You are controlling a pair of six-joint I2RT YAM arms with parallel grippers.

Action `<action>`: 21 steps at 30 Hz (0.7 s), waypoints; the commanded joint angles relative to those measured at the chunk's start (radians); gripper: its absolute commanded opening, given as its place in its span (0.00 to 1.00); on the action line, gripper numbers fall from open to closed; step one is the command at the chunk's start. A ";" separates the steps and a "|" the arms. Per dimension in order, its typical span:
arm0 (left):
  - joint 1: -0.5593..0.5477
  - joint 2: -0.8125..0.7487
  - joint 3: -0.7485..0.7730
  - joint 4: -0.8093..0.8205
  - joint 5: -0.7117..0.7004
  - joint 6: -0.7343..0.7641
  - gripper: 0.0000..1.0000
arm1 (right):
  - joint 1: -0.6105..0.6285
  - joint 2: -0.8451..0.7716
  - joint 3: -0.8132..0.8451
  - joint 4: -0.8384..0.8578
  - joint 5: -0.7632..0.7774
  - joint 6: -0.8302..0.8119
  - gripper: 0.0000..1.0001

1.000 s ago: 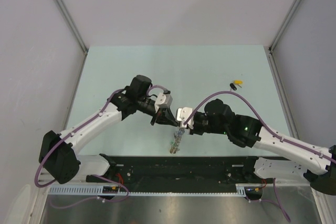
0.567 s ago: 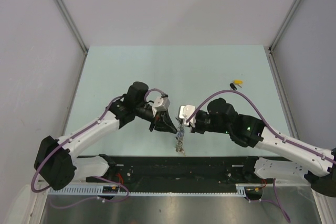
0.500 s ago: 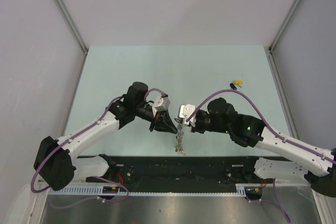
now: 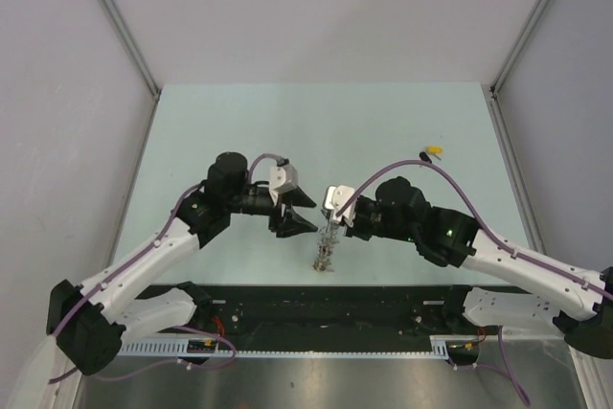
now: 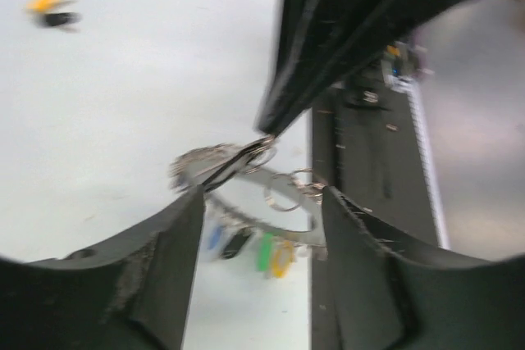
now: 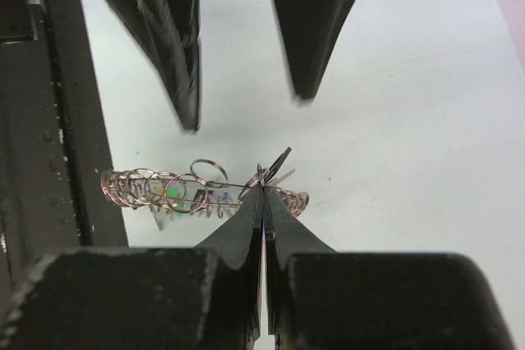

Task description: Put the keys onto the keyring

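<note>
Right pincer (image 6: 263, 193) clenched on the keyring (image 6: 164, 190), which hangs from its tips. Left pincer (image 4: 308, 215) released, empty, just beside it. 2 keys (image 4: 431, 153) lie well beyond the right pincer. Best practice: hold the keyring steady and fetch 1 key by its tag.

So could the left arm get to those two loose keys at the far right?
Probably not directly. The left gripper is open and empty, but the right gripper, shut on the keyring, and its arm sit between it and the keys.
</note>
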 commanded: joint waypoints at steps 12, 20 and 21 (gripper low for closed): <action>0.214 -0.357 -0.134 -0.002 -1.002 -0.270 1.00 | -0.061 0.100 0.057 0.269 0.231 0.060 0.00; 0.214 -0.419 -0.177 -0.005 -1.170 -0.262 1.00 | -0.140 0.290 0.166 0.457 0.181 0.038 0.00; 0.214 -0.423 -0.177 -0.009 -1.184 -0.259 1.00 | -0.145 0.337 0.183 0.471 0.173 0.037 0.00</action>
